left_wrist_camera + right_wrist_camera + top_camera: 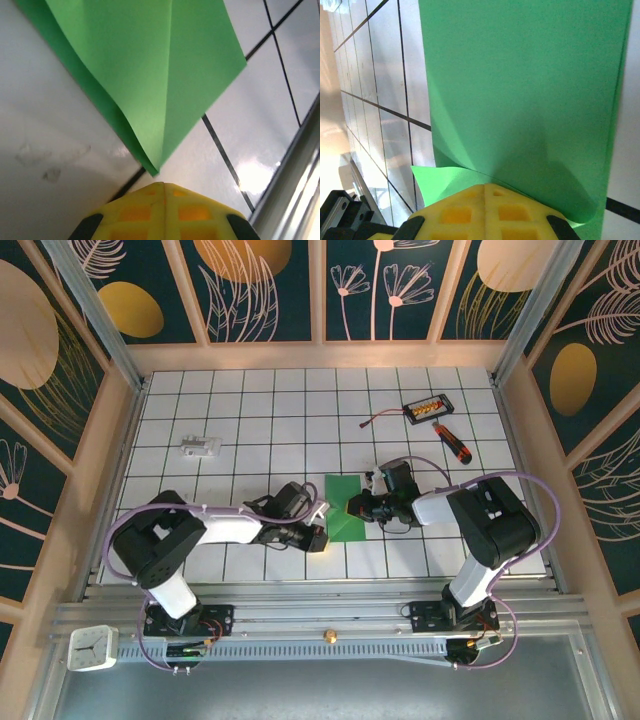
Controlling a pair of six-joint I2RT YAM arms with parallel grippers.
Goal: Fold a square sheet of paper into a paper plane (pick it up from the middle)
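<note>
The square sheet of paper (342,490) lies on the tiled table between the two arms, bright green and folded to a narrower shape. In the left wrist view its pointed corner (150,100) ends just ahead of my left gripper (164,184), which is shut, empty and apart from the paper. My left gripper (318,537) sits at the sheet's near left corner. My right gripper (352,508) rests on the sheet's right side. Its shut yellow tips (485,186) press against the paper (520,90) where an upper layer curls up over a lower flap. No paper sits between the jaws.
A black box with orange parts (428,407) and a black-and-orange screwdriver (452,442) lie at the back right. A small white object (199,448) sits at the back left. The table's metal front rail (295,185) runs close to the left gripper.
</note>
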